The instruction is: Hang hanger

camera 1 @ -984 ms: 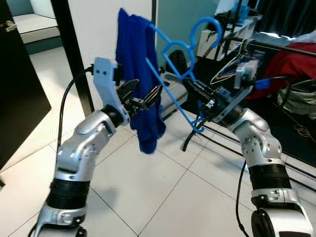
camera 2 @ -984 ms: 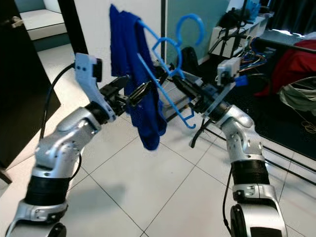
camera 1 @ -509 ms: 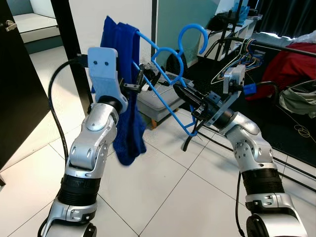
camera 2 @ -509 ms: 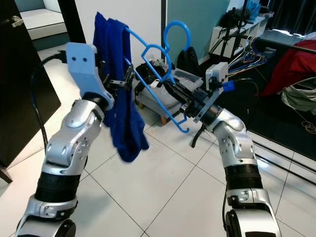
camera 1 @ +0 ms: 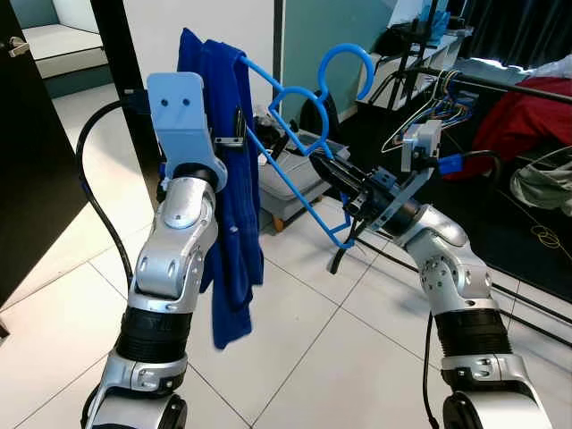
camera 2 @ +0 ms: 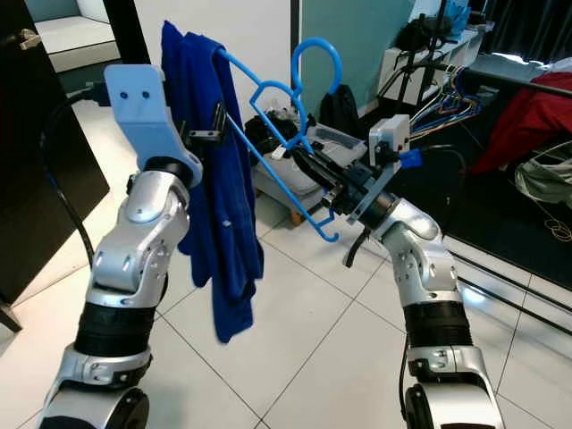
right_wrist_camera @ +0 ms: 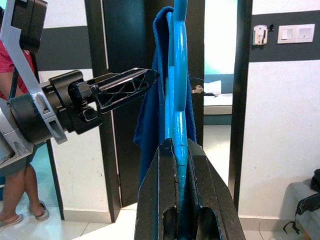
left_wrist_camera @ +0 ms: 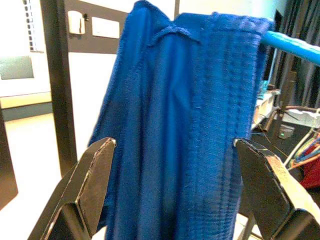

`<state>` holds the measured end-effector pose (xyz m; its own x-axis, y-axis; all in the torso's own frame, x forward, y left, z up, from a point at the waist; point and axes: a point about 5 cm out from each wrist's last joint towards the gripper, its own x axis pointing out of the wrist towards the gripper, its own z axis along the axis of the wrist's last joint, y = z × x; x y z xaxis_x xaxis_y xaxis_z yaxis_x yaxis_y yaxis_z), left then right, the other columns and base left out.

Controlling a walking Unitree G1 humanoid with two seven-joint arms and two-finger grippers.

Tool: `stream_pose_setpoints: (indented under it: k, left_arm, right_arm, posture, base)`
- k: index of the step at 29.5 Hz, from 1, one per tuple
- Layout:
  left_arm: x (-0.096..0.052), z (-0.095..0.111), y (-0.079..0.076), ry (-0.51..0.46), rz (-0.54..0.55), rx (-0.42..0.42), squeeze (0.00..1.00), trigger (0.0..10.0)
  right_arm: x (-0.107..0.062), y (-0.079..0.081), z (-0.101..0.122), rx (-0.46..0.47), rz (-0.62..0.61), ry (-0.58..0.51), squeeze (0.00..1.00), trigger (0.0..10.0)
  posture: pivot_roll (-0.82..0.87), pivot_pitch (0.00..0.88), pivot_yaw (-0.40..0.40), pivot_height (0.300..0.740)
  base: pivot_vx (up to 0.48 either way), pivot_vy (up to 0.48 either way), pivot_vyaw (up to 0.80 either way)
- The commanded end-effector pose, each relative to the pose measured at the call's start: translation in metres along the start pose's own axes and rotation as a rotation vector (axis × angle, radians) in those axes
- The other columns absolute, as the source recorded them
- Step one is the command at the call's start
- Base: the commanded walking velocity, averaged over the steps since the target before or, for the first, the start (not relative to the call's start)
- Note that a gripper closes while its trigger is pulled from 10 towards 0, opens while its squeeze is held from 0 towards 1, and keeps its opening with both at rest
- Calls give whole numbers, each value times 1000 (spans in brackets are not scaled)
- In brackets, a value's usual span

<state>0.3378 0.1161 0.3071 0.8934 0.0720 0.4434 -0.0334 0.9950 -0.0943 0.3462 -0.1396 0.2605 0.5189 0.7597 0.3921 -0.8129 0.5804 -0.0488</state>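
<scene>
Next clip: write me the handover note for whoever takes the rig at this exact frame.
Right gripper: shut on the right shoulder of the blue hanger, held up in front of the robot.
Left gripper: open, fingers on either side of the blue garment, not gripping it.
Garment is draped over the hanger's left end and hangs free.
Done: garment is on the hanger.
Left: carry the hanger to the clothes rail at the right, where wire hangers already hang, and hook it on.
</scene>
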Motion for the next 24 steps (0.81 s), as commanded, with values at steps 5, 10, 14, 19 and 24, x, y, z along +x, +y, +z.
stream_pose_setpoints:
  k: [5,10,14,19,24]
  left_arm:
    - [7,7,-8,-26,8,-22,0,10000]
    - [8,9,-10,-27,4,-41,0,10000]
    - [8,6,-13,-10,-12,-60,0,10000]
    - [8,0,-11,0,8,-42,0,10000]
    - [9,-11,-6,30,39,16,0,10000]
  right_arm:
    - [3,9,1,6,37,-23,0,0]
    - [3,9,1,6,35,-21,0,0]
    - [2,8,2,4,32,-21,0,0]
    - [2,9,3,4,36,-24,0,0]
    - [3,11,6,5,47,-33,0,0]
  posture:
    - [38,29,-3,740]
    - [36,30,-2,740]
    - [37,31,-3,740]
    - [37,30,-3,740]
    - [31,28,-1,740]
  base:
    - [0,0,0]
    - [0,0,0]
    - [0,0,0]
    - [0,0,0]
    - [0,0,0]
